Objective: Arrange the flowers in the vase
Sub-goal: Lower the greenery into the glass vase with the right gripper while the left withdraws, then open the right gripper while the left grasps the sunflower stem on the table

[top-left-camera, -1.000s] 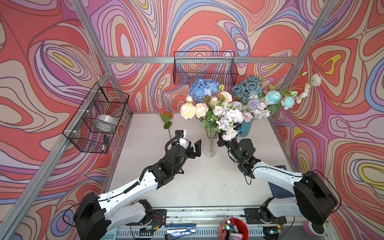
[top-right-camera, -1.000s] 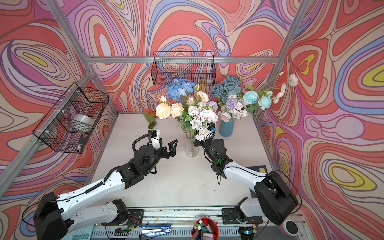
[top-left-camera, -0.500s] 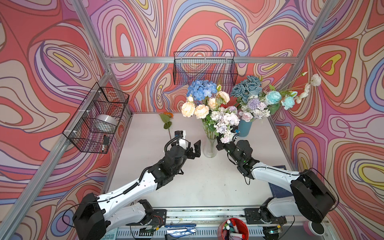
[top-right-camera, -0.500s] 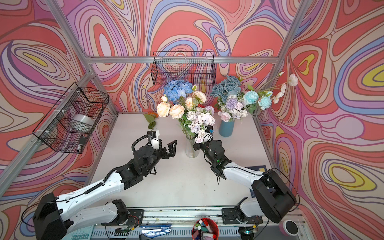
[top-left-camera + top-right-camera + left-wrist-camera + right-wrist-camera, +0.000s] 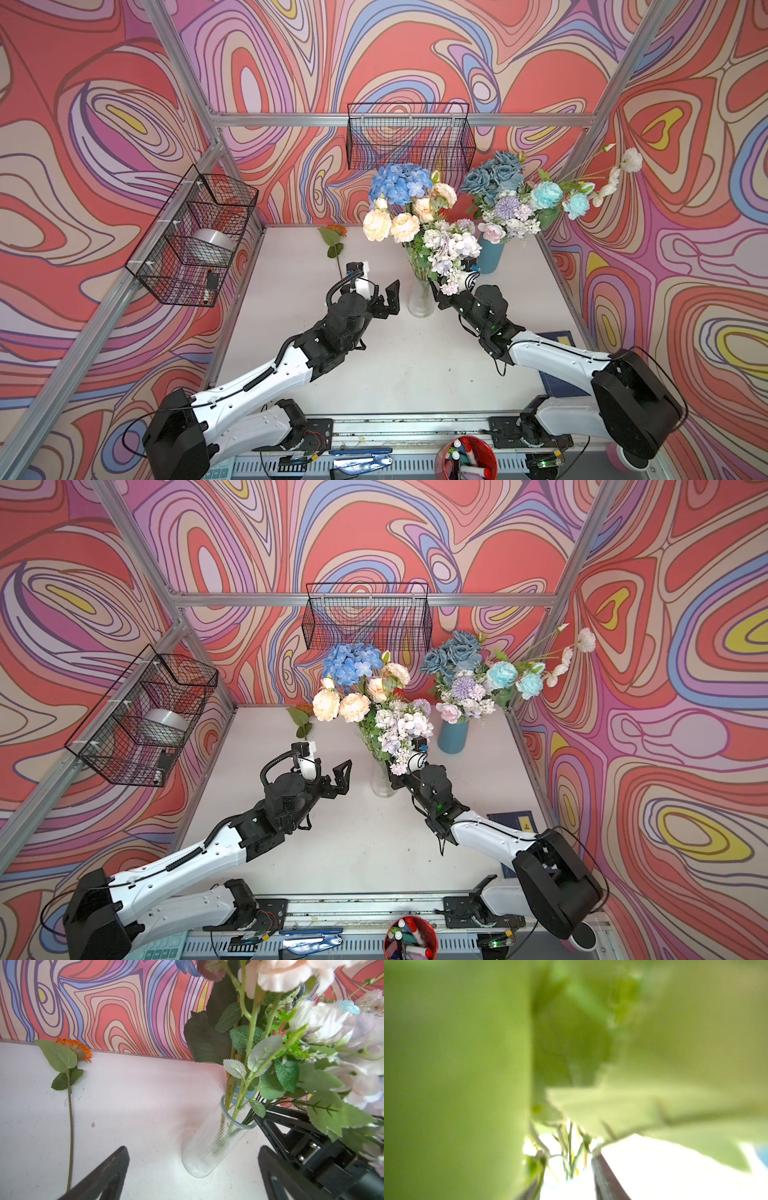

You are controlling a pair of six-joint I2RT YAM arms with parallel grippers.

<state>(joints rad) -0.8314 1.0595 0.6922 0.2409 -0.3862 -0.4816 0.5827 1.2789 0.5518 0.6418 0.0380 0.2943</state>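
Shows the left hand (image 5: 383,297) released, jaws spread wide and gripping nothing, at 9 o'clock of the ribbed glass vase (image 5: 420,300) and apart from it. In the left wrist view, frames that vase between the two dark fingers (image 5: 104,1172).

Puts the right hand (image 5: 438,291) at 3 o'clock of the vase, right by its rim, tucked under hanging lilac blooms (image 5: 451,249). Leaves its wrist view smothered in blurred green leaves, with thin stems (image 5: 569,1155) between the fingers. Has that hand partly open and still opening to release the stems.

Finds most of the flowers (image 5: 409,216) already standing in the glass vase near mid-surface. Sets a blue hydrangea (image 5: 401,183) at 12 o'clock of the bunch, peach roses (image 5: 390,226) at 9 o'clock, and lilac and white at 4 o'clock.

Leaves one orange flower (image 5: 336,230) lying flat on the white surface (image 5: 395,374) at 11 o'clock of the left hand, bloom toward the back wall.

Sets a blue vase (image 5: 490,257) with a second bunch (image 5: 511,195) at 2 o'clock of the glass one.

Takes in a back-wall basket (image 5: 409,137), a side-wall basket (image 5: 195,237) and a red cup of markers (image 5: 467,457) at the 6 o'clock edge.
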